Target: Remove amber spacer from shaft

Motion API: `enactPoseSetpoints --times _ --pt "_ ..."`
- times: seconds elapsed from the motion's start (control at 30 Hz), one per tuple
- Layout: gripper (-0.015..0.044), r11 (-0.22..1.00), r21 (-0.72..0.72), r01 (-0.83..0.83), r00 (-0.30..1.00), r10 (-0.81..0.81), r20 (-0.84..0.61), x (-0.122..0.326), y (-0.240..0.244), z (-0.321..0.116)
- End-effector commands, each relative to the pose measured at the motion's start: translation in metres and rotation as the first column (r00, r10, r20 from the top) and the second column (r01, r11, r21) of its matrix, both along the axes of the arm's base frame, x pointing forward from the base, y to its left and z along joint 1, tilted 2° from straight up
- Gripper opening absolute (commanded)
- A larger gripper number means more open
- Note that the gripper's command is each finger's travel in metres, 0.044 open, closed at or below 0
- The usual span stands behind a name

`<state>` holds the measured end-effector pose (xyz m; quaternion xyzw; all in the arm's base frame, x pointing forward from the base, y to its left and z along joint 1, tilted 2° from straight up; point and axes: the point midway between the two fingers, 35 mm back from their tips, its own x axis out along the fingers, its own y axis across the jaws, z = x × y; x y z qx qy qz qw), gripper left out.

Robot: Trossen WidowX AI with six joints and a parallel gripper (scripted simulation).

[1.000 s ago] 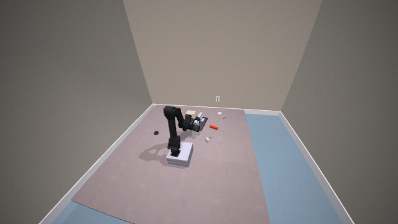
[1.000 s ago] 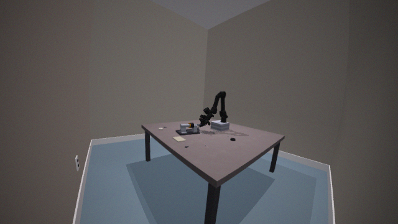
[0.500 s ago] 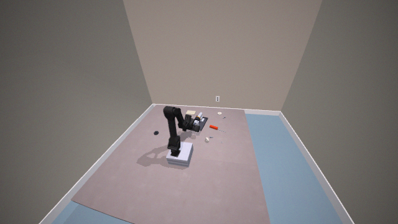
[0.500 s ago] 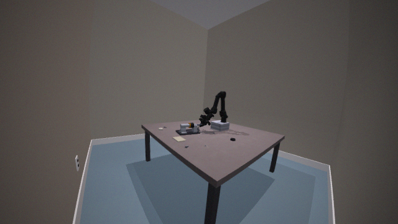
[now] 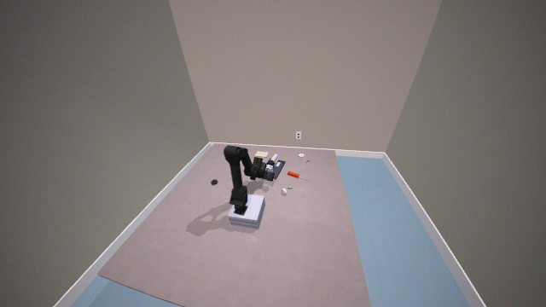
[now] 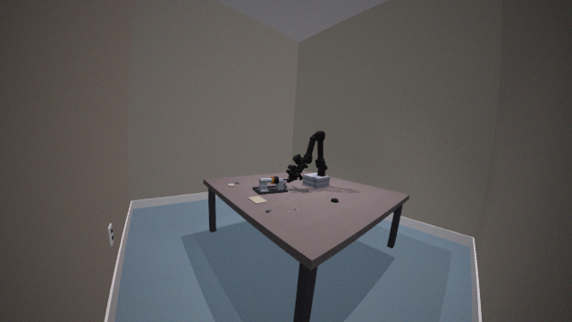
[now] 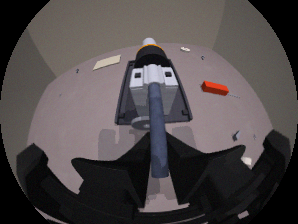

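My gripper (image 7: 156, 134) (image 6: 289, 181) is shut on the dark blue-grey shaft (image 7: 157, 112), near its free end. The shaft runs from the fingers through the nearer grey support block (image 7: 155, 89) (image 6: 281, 184). The big housing block (image 6: 264, 184) (image 7: 149, 40) stands at the far end of the dark base plate (image 7: 185, 104) (image 6: 268, 191). The amber spacer (image 6: 273, 180) (image 7: 150, 46) is up between the blocks, against the housing side. A wider black spacer (image 6: 276, 180) (image 7: 151, 54) sits beside it, toward the nearer block. Other spacers and the shaft's far end are hidden.
A red-handled screwdriver (image 5: 293, 174) (image 7: 215, 88) lies right of the base plate. A cream pad (image 5: 262, 154) (image 6: 257, 199) (image 7: 107, 62) lies to its left. A grey disc (image 7: 141, 123) shows by the plate's near edge. A black round thing (image 5: 214, 182) (image 6: 334, 200) lies left of the arm.
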<state>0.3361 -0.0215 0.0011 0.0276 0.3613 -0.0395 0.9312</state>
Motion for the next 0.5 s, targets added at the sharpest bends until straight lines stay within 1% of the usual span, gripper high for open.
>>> enactPoseSetpoints --times 0.0,0.47 --pt "0.0000 1.000 0.001 0.001 1.000 -0.001 0.000 -0.0009 0.0001 0.0001" --pt "0.0000 1.000 0.001 0.001 1.000 -0.001 0.000 -0.0026 0.0002 -0.0001"
